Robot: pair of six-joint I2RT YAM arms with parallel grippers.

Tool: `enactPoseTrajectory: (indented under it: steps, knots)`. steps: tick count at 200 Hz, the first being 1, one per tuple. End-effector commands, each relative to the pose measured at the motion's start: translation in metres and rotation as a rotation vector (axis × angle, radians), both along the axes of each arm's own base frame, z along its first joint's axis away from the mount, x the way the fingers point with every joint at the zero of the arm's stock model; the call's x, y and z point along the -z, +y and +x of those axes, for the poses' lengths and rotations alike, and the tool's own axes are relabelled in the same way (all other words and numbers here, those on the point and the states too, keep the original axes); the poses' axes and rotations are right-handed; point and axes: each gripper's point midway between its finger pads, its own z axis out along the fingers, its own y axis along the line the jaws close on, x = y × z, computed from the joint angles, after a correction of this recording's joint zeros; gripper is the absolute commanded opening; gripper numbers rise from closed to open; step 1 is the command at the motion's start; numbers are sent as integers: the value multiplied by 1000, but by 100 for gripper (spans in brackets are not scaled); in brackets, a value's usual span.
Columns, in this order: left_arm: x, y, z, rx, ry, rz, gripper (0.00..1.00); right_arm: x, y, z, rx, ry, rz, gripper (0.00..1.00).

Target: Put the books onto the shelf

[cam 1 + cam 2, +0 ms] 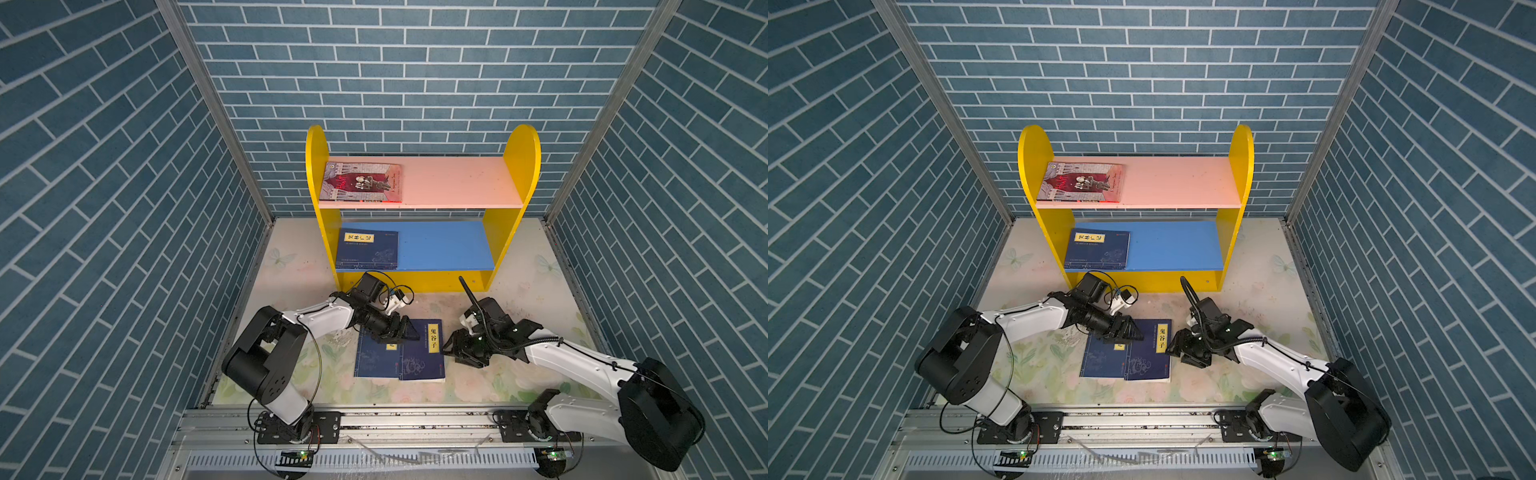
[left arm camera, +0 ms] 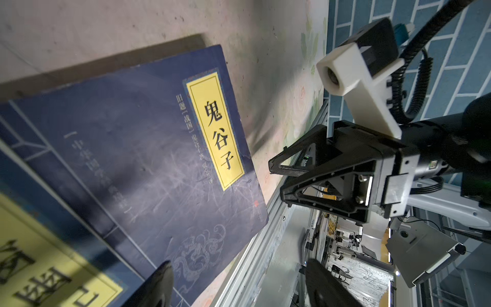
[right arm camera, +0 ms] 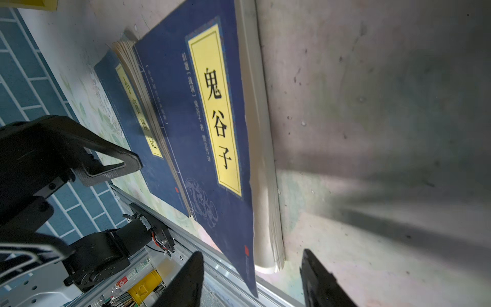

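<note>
The shelf [image 1: 521, 166] [image 1: 1241, 166] stands against the back wall. A red illustrated book [image 1: 361, 182] [image 1: 1081, 182] lies on its pink board and a navy book [image 1: 368, 248] [image 1: 1097, 249] on its blue board. Two navy books overlap on the mat. The left-hand book lies partly over the right-hand book. My left gripper [image 1: 409, 334] [image 2: 239, 267] hovers open over their far ends. My right gripper [image 1: 446, 351] [image 3: 252, 255] is open beside the right-hand book's right edge, with nothing between its fingers.
Blue brick-pattern walls [image 1: 124, 208] close in the left, back and right. An aluminium rail [image 1: 415, 419] carrying both arm bases runs along the front. The right halves of the pink board [image 1: 457, 183] and the blue board [image 1: 444, 245] are bare.
</note>
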Motion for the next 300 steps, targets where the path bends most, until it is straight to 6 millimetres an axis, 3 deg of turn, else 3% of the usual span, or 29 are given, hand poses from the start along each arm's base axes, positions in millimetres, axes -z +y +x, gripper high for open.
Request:
enactPoseTrajectory:
  steps: [1, 70, 116, 167, 199, 225, 260, 300]
  knots:
    - [11, 1, 8, -16, -53, 30, 83, 4, 7, 4, 9, 6, 20, 60]
    - [42, 20, 14, -69, -38, 168, 85, 17, 7, 4, -9, 23, -20, 60]
    - [63, 72, 27, -213, -27, 315, 86, 27, 8, 2, -21, 48, -33, 60]
    - [54, 100, 21, -269, -109, 364, 89, 32, 18, 5, -29, 60, 11, 60]
    - [16, 76, 21, -257, -173, 217, 89, 46, 20, 3, -26, 85, 13, 60]
    - [3, 45, 8, -151, -195, 143, 89, 58, 23, 3, 0, 105, 43, 60]
    - [12, 7, -5, -39, -116, 88, 88, 57, 27, 5, 31, 93, 94, 59]
    - [36, 12, 0, -38, -98, 201, 88, 51, 19, 0, 39, 78, 83, 59]
